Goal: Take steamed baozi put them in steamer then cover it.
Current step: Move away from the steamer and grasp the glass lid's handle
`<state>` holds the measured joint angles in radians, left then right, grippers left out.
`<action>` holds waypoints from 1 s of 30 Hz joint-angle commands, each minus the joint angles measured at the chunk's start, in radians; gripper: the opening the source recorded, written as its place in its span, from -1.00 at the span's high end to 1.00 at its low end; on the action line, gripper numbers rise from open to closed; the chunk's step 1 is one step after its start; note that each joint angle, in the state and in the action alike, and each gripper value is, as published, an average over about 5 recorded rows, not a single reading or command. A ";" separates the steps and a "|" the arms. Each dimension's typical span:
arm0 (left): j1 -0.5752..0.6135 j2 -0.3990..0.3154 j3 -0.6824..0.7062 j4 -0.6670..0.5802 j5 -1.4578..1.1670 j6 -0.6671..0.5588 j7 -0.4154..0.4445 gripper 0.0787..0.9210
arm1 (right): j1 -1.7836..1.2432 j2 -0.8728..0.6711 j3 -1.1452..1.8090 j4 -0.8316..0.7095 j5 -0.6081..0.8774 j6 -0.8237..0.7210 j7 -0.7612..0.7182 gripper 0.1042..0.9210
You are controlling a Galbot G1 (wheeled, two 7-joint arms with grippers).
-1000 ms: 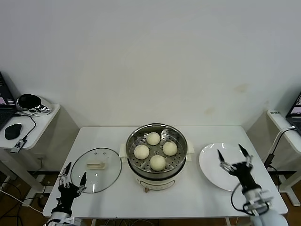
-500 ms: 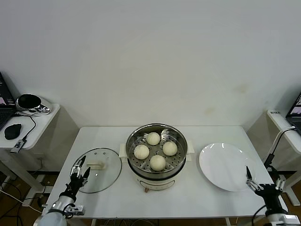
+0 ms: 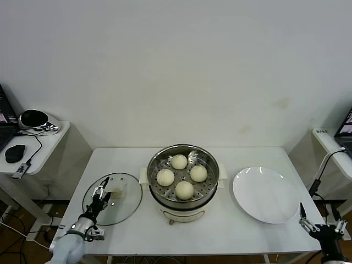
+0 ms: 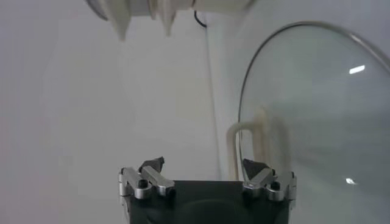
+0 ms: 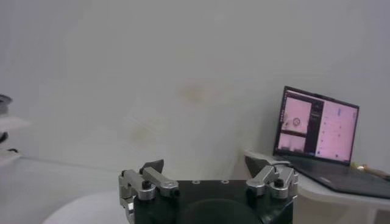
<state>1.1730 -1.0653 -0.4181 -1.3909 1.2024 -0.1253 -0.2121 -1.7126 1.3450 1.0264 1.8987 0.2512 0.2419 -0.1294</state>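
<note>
The steamer (image 3: pixel 183 179) stands mid-table with four steamed baozi on its perforated tray: (image 3: pixel 179 161), (image 3: pixel 165 177), (image 3: pixel 198 173), (image 3: pixel 184 190). The cover (image 3: pixel 122 204), a clear glass lid, lies flat on the table left of the steamer, its cream bar handle (image 3: pixel 115 193) on top. My left gripper (image 3: pixel 100 197) is open and empty over the lid's left part, just short of the handle. In the left wrist view (image 4: pixel 204 167) the handle (image 4: pixel 234 152) lies close ahead, nearer one fingertip. My right gripper (image 3: pixel 322 225) is open and empty, up in the air by the table's front right corner, also seen in its wrist view (image 5: pixel 207 167).
An empty white plate (image 3: pixel 266 194) lies right of the steamer. A side table (image 3: pixel 33 148) with a mouse and a dark bowl stands at the left. Another side table at the right carries a lit laptop (image 5: pixel 317 131).
My left gripper has moved forward over the lid towards its handle. My right gripper has pulled back from above the plate, over to the table's front right corner.
</note>
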 commanded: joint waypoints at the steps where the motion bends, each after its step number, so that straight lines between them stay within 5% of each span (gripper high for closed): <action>1: -0.096 0.002 0.028 0.078 0.021 -0.004 0.001 -0.77 | -0.016 0.010 0.017 -0.007 -0.003 0.008 0.004 -0.76; 7: -0.105 -0.009 0.032 0.114 0.016 -0.013 -0.006 -0.62 | -0.015 0.012 0.014 -0.014 -0.006 0.011 0.003 -0.76; 18: -0.082 -0.015 0.018 0.096 -0.016 -0.023 -0.034 0.13 | -0.010 0.008 0.003 -0.017 -0.009 0.012 0.000 -0.76; 25: -0.001 0.006 -0.030 -0.059 -0.071 0.008 -0.060 0.61 | -0.008 -0.001 -0.010 -0.018 -0.012 0.015 -0.001 -0.76; 30: 0.102 0.041 -0.082 -0.256 -0.158 0.165 -0.041 0.87 | -0.006 -0.010 -0.021 -0.018 -0.016 0.020 -0.002 -0.76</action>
<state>1.1432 -1.0611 -0.4324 -1.3746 1.1513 -0.1249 -0.2593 -1.7184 1.3397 1.0131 1.8815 0.2371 0.2592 -0.1308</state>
